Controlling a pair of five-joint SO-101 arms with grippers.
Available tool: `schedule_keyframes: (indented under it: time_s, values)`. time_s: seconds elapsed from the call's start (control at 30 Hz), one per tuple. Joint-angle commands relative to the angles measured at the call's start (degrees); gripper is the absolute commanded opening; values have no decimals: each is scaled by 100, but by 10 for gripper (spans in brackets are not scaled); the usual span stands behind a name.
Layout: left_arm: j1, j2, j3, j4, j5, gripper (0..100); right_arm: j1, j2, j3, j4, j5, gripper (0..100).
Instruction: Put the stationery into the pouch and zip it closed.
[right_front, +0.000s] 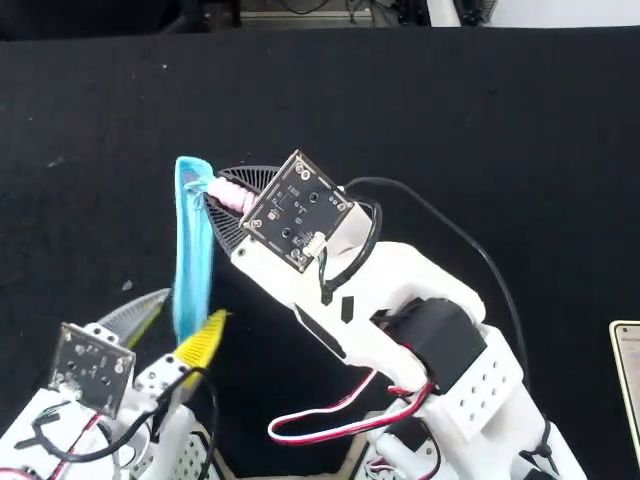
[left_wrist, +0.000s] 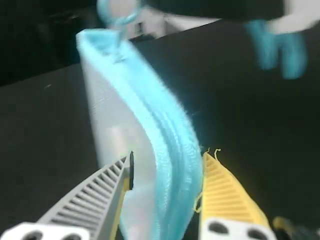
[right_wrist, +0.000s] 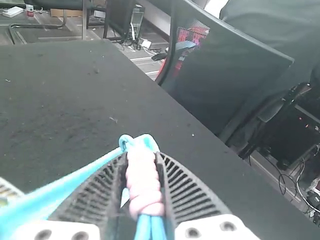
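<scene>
A light blue mesh pouch (right_front: 192, 240) hangs in the air above the black table, zipper side up. My left gripper (right_front: 190, 308), with one grey and one yellow finger, is part open around the pouch's near end; in the left wrist view the pouch (left_wrist: 145, 140) hangs ungripped between the grey finger (left_wrist: 95, 192) and the yellow one (left_wrist: 225, 192). At the far end my right gripper (right_front: 225, 195) is shut on the pink zipper pull (right_front: 232, 195). In the right wrist view the pink pull (right_wrist: 142, 180) lies between the black fingers, and the blue zipper edge (right_wrist: 65, 187) runs away from it. No loose stationery shows.
Black cloth (right_front: 450, 120) covers the table. A pale flat object (right_front: 628, 360) pokes in at the right edge of the high view. Past the table's far edge the right wrist view shows a dark chair (right_wrist: 225, 75) and floor cables.
</scene>
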Motion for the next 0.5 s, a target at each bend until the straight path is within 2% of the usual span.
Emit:
schedule_keyframes:
  time_s: [0.0, 0.17, 0.47]
  values:
    - [-620, 0, -84, 237, -404, 216, -35, 13, -374, -9, 18, 11]
    - [-690, 0, -84, 237, -466, 220, -35, 22, -365, -9, 18, 11]
    - [-690, 0, 330, -923, -448, 221, -35, -13, -40, -9, 44, 11]
